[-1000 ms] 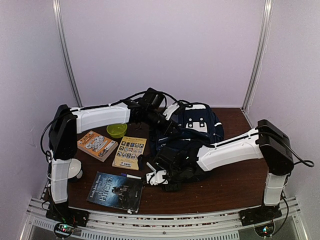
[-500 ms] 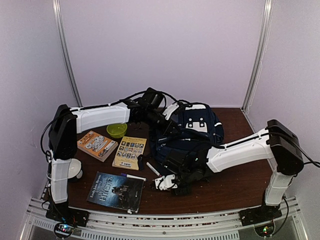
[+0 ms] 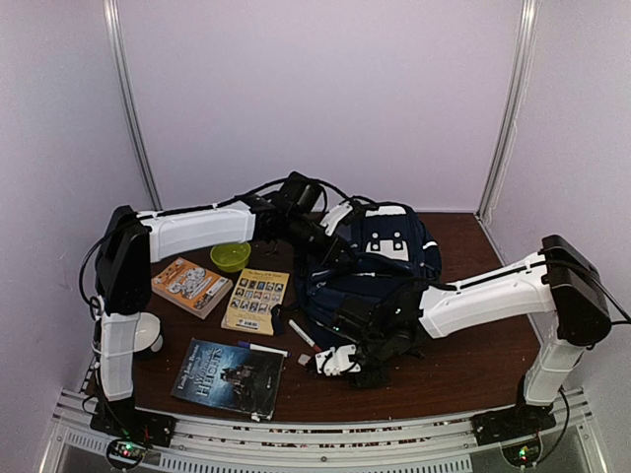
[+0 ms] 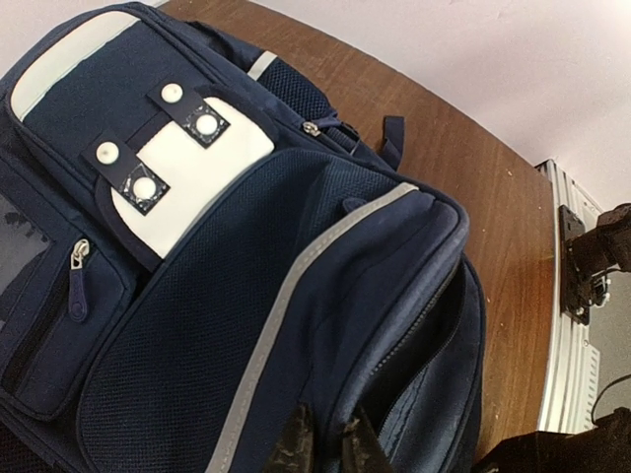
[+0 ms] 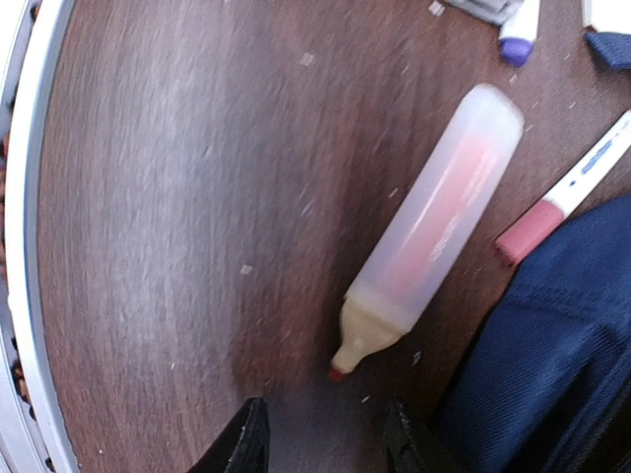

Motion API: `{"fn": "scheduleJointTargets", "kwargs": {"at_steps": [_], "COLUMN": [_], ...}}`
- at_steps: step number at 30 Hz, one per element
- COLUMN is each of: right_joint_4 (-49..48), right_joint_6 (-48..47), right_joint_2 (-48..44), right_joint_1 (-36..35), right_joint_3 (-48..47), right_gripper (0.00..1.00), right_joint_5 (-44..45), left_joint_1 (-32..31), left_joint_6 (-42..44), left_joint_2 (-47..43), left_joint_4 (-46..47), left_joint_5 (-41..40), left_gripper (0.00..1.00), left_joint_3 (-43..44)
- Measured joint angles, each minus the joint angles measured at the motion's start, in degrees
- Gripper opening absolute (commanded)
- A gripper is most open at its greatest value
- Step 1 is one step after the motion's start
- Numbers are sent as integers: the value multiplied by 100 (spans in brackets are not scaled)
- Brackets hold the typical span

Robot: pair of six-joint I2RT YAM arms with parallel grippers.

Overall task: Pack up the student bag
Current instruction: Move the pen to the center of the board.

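Top external: right tool (image 3: 333,362) apart, shifted rightward; left tool (image 4: 325,445) clamped on student bag (image 3: 380,281).

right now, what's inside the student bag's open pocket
Through the unzipped gap of the student bag, only dark lining shows. Anything deeper is covered by the front panel.

- I've got a yellow book (image 3: 256,301) lying flat on the table (image 3: 473,370)
- green bowl (image 3: 231,257) just behind it, orange book (image 3: 191,286) to its left
- dark book (image 3: 229,377) in front, marker (image 3: 301,335) to its right
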State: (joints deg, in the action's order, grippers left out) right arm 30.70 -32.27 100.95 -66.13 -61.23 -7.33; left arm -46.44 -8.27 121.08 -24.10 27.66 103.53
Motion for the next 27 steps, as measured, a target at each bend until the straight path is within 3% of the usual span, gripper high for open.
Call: {"fn": "scheduleJointTargets", "kwargs": {"at_steps": [12,22,27], "right_joint_4": [-33,-72,-101], "right_joint_6": [275,452,527], "right_joint_2": [520,944,1047], "right_joint_1": [0,0,7], "right_joint_3": [-802,-1086,-1150], "right_gripper": [53,49,40], "right_joint_5": [-46,-85,-92], "left_joint_1": [13,17,20], "left_joint_6": [48,81,140], "left_joint_2": [-107,-153,-160], "left_joint_4": [-9,-42,-52], "left_joint_5": [-44,-214,-262], "left_gripper": [11,11,11], "left_joint_3": [0,0,0]}}
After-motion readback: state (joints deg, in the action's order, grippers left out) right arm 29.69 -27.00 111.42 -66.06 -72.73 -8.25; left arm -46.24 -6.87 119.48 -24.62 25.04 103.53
